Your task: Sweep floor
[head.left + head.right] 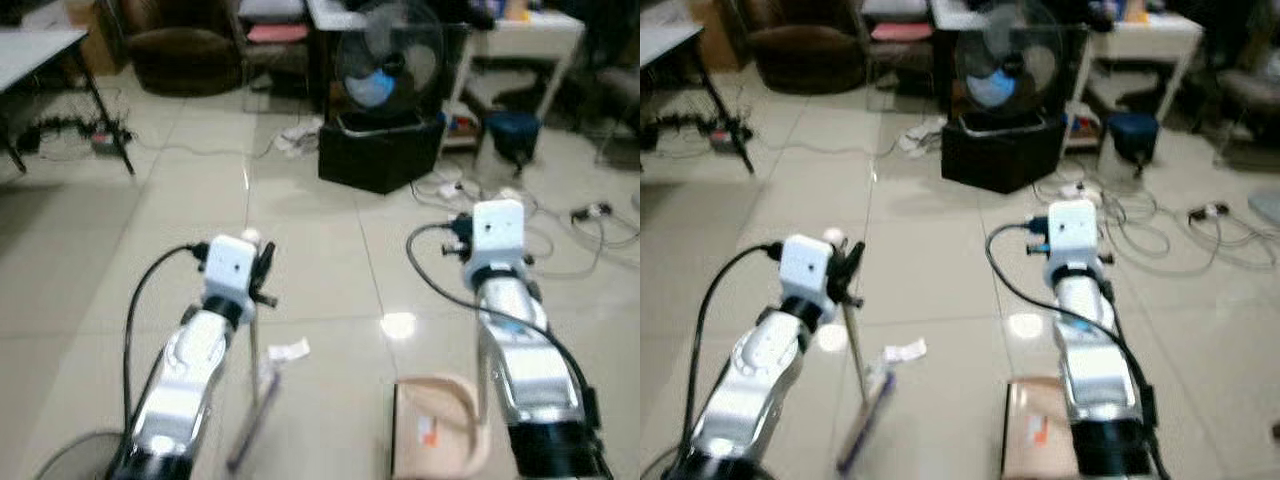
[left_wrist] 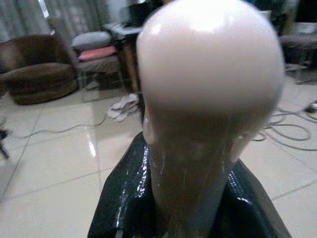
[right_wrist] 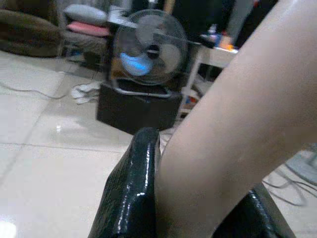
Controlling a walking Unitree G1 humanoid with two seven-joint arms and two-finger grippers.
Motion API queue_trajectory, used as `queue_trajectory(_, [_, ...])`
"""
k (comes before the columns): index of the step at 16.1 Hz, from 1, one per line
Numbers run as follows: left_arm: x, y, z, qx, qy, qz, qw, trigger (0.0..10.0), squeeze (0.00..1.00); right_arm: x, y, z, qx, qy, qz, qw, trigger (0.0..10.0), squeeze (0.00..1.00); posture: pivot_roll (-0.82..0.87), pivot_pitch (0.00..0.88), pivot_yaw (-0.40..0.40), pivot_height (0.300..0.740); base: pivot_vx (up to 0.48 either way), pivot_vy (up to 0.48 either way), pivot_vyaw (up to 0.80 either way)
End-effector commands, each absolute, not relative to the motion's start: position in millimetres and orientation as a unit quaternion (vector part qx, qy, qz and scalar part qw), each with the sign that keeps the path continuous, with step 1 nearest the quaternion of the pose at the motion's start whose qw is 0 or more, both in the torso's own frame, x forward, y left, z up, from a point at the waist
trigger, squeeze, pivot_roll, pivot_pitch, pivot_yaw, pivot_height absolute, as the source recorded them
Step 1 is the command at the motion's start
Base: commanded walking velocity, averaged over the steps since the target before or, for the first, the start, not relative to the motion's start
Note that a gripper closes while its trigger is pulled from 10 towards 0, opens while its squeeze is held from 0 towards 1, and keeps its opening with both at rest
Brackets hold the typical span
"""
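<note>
My left gripper [image 2: 193,198] is pinched on the broom [image 1: 865,405] handle, bristles down near a paper scrap [image 1: 288,350], while my right gripper [image 3: 198,198] clamps the beige dustpan [image 1: 440,435] handle, pan at near right.

A fan [image 1: 388,62] stands on a black box [image 1: 378,152] at the far side of the tiled floor [image 1: 300,250], with loose cables [image 1: 560,235] trailing beside it. A brown armchair [image 1: 180,55] sits further back, near a chair with a pink cushion [image 1: 277,32], and a white table [image 1: 530,30] stands behind the fan.
</note>
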State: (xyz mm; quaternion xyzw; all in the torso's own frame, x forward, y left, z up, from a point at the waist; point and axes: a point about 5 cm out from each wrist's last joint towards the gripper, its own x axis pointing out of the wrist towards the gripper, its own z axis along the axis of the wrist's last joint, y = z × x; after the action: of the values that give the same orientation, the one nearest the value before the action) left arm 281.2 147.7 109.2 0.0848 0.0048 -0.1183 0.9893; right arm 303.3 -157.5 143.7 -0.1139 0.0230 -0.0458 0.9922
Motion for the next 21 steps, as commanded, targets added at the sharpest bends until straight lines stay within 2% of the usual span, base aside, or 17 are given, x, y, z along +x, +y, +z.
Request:
queue_trajectory(1, [286,150,119,0.097,-0.017,-0.108,0.989,10.0,0.0,306,-148,154,-0.086,-0.001,-0.034,0.996,10.0,0.0,-0.1,0.0,0.016,0.74,0.36,0.0,0.0])
queue_trajectory(12, [293,145,120,0.101,-0.021,-0.119,0.988,10.0,0.0,305,-146,145,-0.107,0.014,-0.02,0.994,10.0,0.0,-0.1,0.0,0.032,0.74,0.364,0.0,0.0])
queue_trajectory(14, [294,144,120,0.103,-0.019,-0.121,0.987,10.0,0.0,305,-145,142,-0.11,0.018,-0.018,0.994,10.0,0.0,-0.1,0.0,0.036,0.74,0.364,0.0,0.8])
queue_trajectory(16, [295,140,120,0.102,-0.019,-0.129,0.986,10.0,0.0,303,-148,141,-0.087,0.014,-0.035,0.995,10.0,0.0,-0.1,0.0,0.046,0.74,0.364,0.0,0.0])
queue_trajectory(21, [300,132,121,0.1,-0.021,-0.141,0.985,10.0,0.0,301,-151,140,-0.093,0.015,-0.038,0.995,10.0,0.0,-0.11,0.0,0.056,0.74,0.363,0.0,0.0])
